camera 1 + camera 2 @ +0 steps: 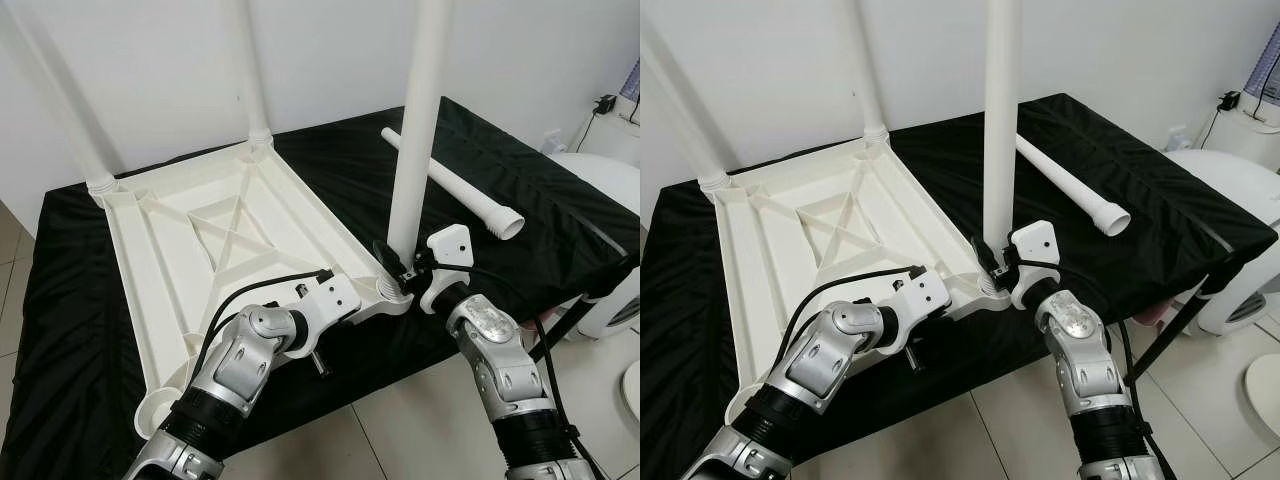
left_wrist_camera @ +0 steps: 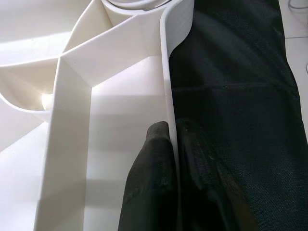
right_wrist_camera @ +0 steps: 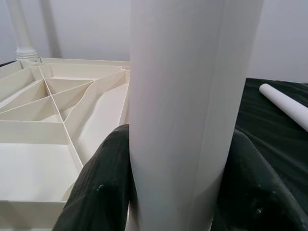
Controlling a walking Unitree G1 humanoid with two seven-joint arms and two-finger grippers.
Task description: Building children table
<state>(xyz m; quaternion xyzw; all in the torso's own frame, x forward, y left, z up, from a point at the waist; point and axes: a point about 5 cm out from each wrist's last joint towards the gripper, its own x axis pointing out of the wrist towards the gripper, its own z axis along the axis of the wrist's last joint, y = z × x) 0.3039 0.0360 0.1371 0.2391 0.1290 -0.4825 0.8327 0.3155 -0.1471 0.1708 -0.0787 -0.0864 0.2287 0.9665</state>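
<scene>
A white plastic tabletop (image 1: 215,255) lay upside down on a black cloth (image 1: 520,210) that covered the work surface, its ribbed underside facing up. 4 white legs were in view: 3 stood upright in corner sockets and 1 lay loose. Of the 3 standing, a far-left leg (image 1: 60,100) rose from the far left corner, a far-right leg (image 1: 250,70) rose from the far right corner, and a near-right leg (image 1: 418,130) stood in the corner nearest the robot's right arm. The loose leg (image 1: 455,185) lay flat on the cloth to the right of the tabletop, apart from it, its open end toward the robot. 1 empty socket (image 1: 160,410) showed at the near left corner. The right gripper (image 1: 398,268) was closed around the base of the near-right leg just above its socket; in the right wrist view 1 black finger (image 3: 98,185) pressed on each side of the white tube. The left gripper (image 2: 173,159) pinched the thin near edge wall of the tabletop close to that same corner, with 1 finger (image 2: 151,178) inside the rim and the other outside against the cloth. 2 silver arms reached in from the near edge, over a tiled floor (image 1: 420,430). A white rounded appliance (image 1: 610,200) stood at the far right
</scene>
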